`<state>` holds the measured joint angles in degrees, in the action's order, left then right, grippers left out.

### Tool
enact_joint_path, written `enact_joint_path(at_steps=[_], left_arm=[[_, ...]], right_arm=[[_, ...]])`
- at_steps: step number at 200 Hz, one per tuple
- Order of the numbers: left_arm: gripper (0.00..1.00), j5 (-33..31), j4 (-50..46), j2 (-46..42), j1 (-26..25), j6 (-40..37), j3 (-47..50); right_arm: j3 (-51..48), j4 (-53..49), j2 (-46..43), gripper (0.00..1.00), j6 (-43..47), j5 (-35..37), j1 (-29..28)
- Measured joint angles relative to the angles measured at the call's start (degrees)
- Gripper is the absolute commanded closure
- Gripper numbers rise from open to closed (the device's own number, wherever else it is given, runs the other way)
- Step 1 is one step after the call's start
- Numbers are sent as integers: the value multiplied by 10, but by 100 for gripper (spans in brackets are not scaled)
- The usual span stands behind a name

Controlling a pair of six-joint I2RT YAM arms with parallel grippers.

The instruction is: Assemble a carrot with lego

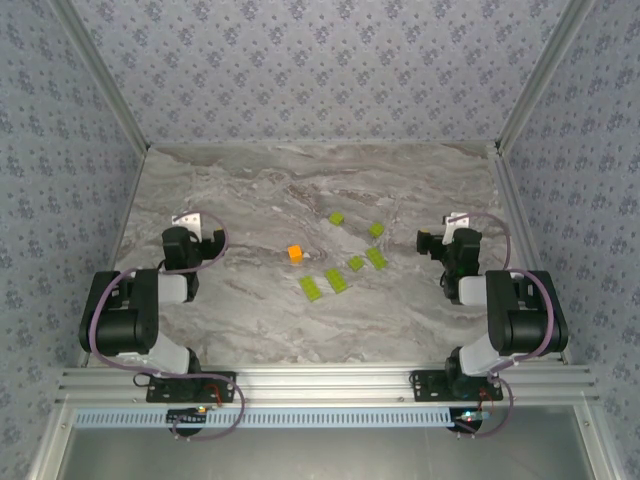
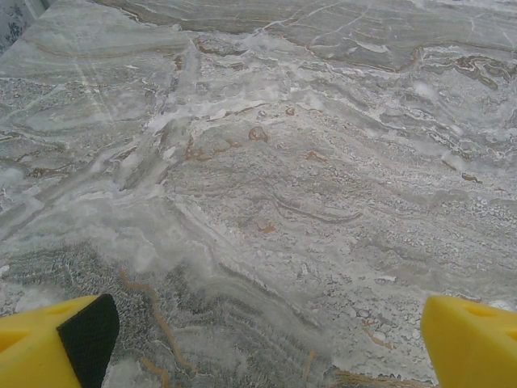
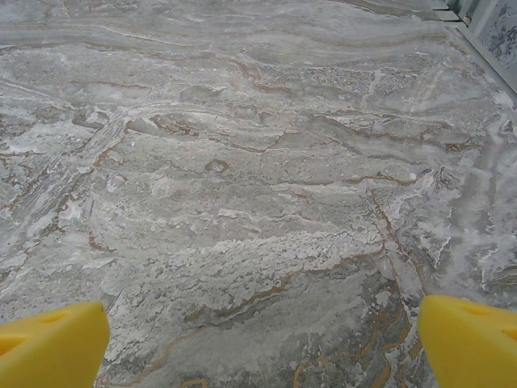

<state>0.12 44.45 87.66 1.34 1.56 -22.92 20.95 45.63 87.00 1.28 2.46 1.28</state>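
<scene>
Top external: marbled table (image 1: pixel 250 190); floral-papered walls (image 1: pixel 320 60).

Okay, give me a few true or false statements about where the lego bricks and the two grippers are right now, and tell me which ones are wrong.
1. The orange brick lies by itself, joined to no other brick. True.
2. The left gripper is shut on a brick. False: it is open, with bare table between its fingers.
3. Six lime-green bricks lie loose, all to the right of the orange brick. True.
4. The lime-green bricks are stacked in one tower. False: they lie spread out flat on the table.
5. The right gripper is open and holds nothing. True.
</scene>
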Motion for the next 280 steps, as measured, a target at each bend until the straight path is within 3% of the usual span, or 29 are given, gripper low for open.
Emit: enact_joint_path(at_steps=[39,80,109,134,167,191,210,233,249,280], left_arm=[[2,-7,-33,-9,0,0,-9],[2,-62,-161,-128,-7,23,-53],[2,-103,-298,-193,-7,76,-136],[2,-85,-393,-205,-7,111,-201],[3,-50,-510,-204,-7,170,-262],[2,-42,-574,-205,-2,228,-292],[2,-19,-598,-209,11,261,-297],[2,-4,-622,-209,19,292,-297],[2,1,-634,-209,20,307,-297],[3,-2,-656,-209,24,322,-297]], right_arm=[[6,-21,-5,0,-3,19,-2],[125,-236,-108,0,-47,92,-14],[245,-402,-180,0,-100,80,-33],[325,-531,-206,0,-163,-74,-34],[337,-621,-217,0,-275,-324,-48],[341,-685,-216,0,-304,-422,-101],[378,-791,-206,0,-275,-384,-183],[434,-884,-167,0,-242,-267,-304],[452,-920,-130,0,-238,-190,-359],[480,-958,-44,15,-241,-78,-431]])
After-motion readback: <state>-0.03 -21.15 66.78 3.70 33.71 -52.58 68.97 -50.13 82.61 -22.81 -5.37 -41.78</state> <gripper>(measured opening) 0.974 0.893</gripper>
